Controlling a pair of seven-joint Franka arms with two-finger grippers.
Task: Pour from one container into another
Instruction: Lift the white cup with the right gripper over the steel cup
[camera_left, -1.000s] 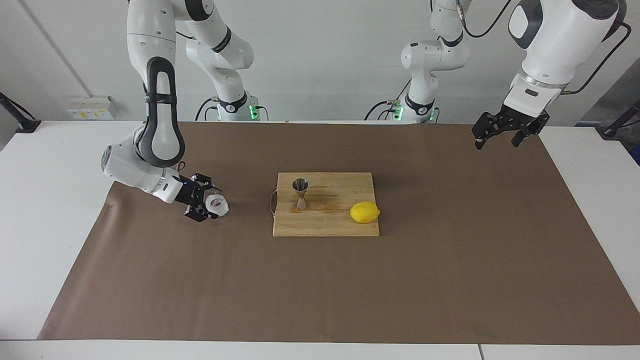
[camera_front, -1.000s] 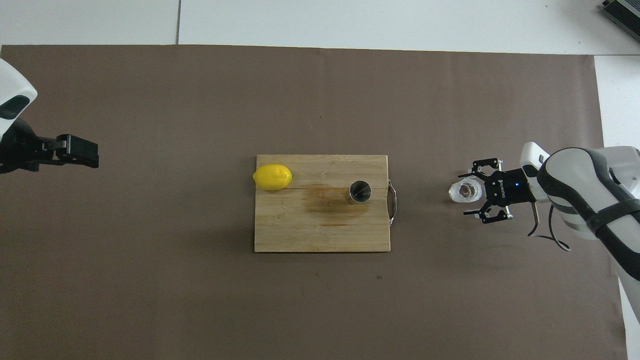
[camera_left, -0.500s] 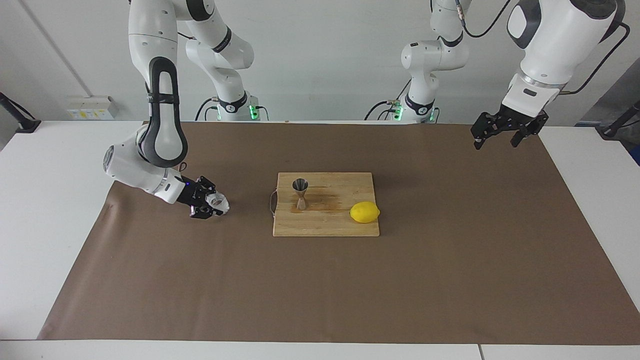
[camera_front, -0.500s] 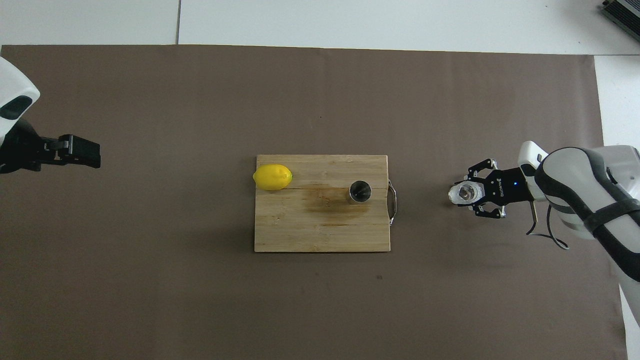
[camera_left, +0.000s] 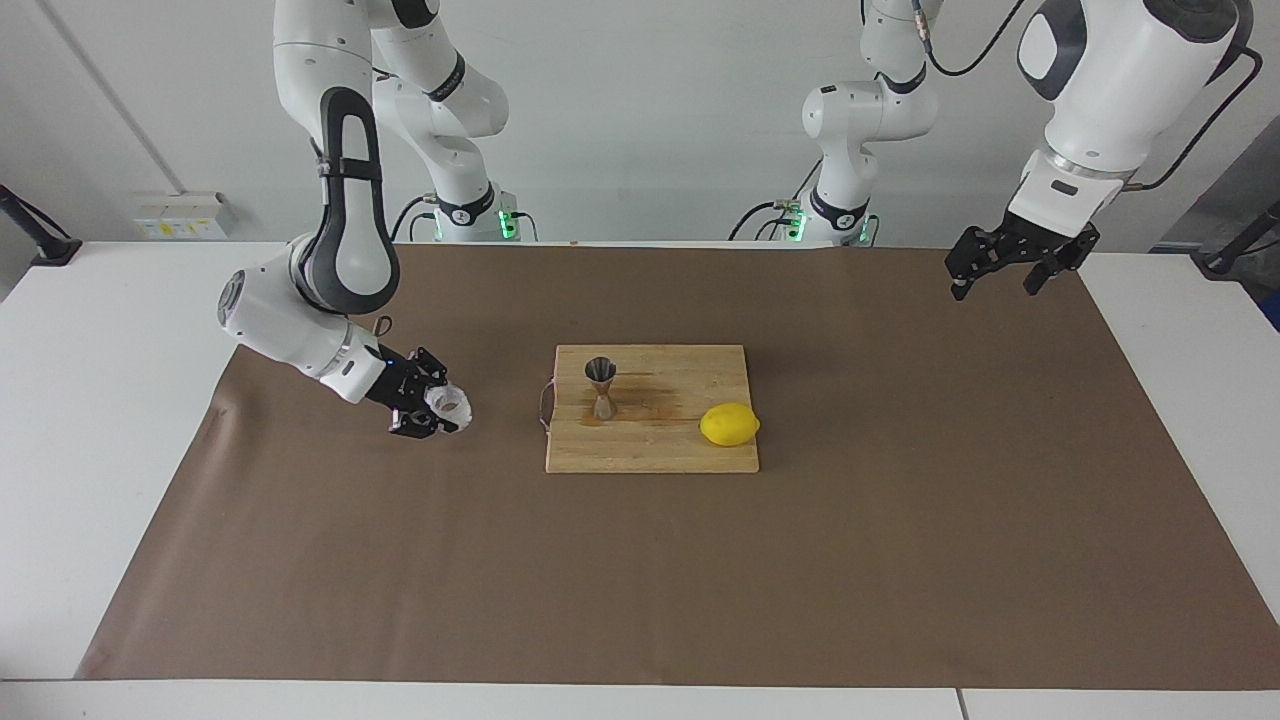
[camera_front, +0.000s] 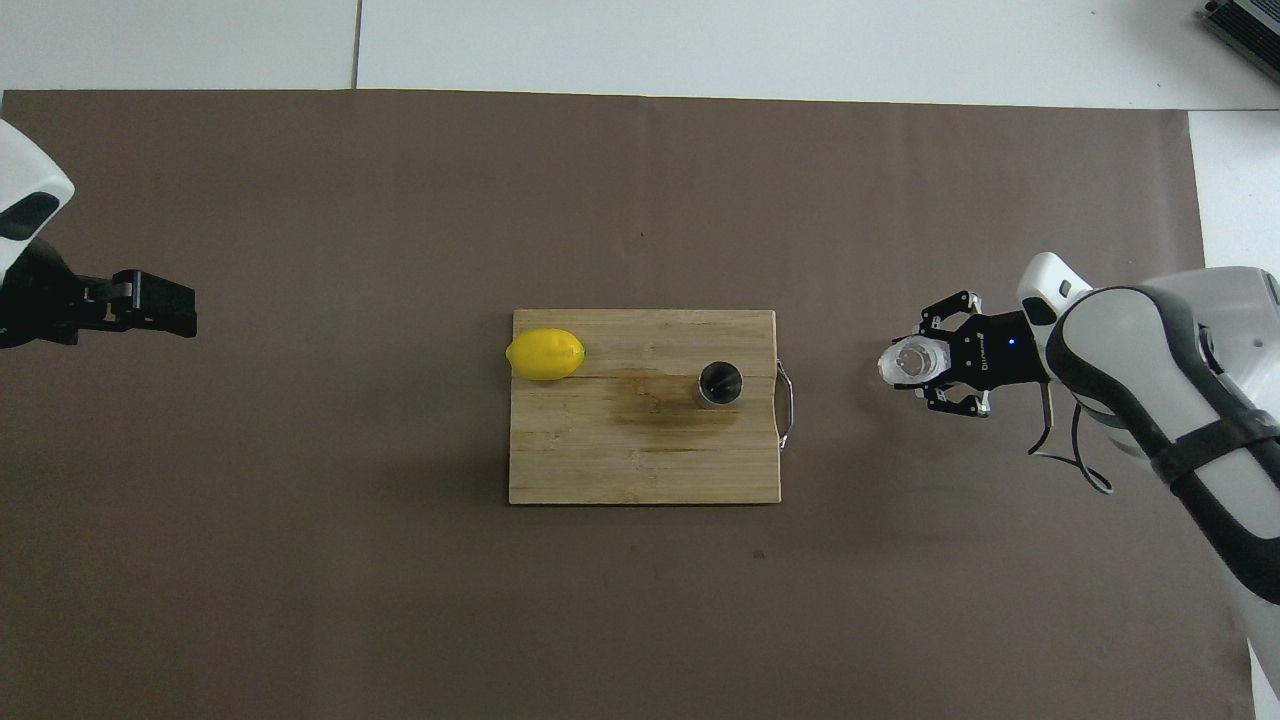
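The right claw (camera_left: 428, 410) is pinching the glass cup (camera_left: 447, 404) over the brown mat, beside the steel jigger (camera_left: 601, 388) standing on the board toward the right arm's end, while the left claw (camera_left: 1010, 262) is waiting, spread.

The worktop (camera_left: 110, 420) looked smooth, white and matt, under a sheet of dull brown paper (camera_left: 900, 520). The cutting board (camera_left: 680, 440) was pale grained wood with a darker stain, its handle (camera_front: 788, 404) thin metal. The jigger (camera_left: 601, 388) was shiny steel. The cup (camera_left: 447, 404) was clear, knobbly glass. The lemon (camera_left: 729, 424) had a faintly glossy yellow skin. Each arm wore glossy white plastic shells
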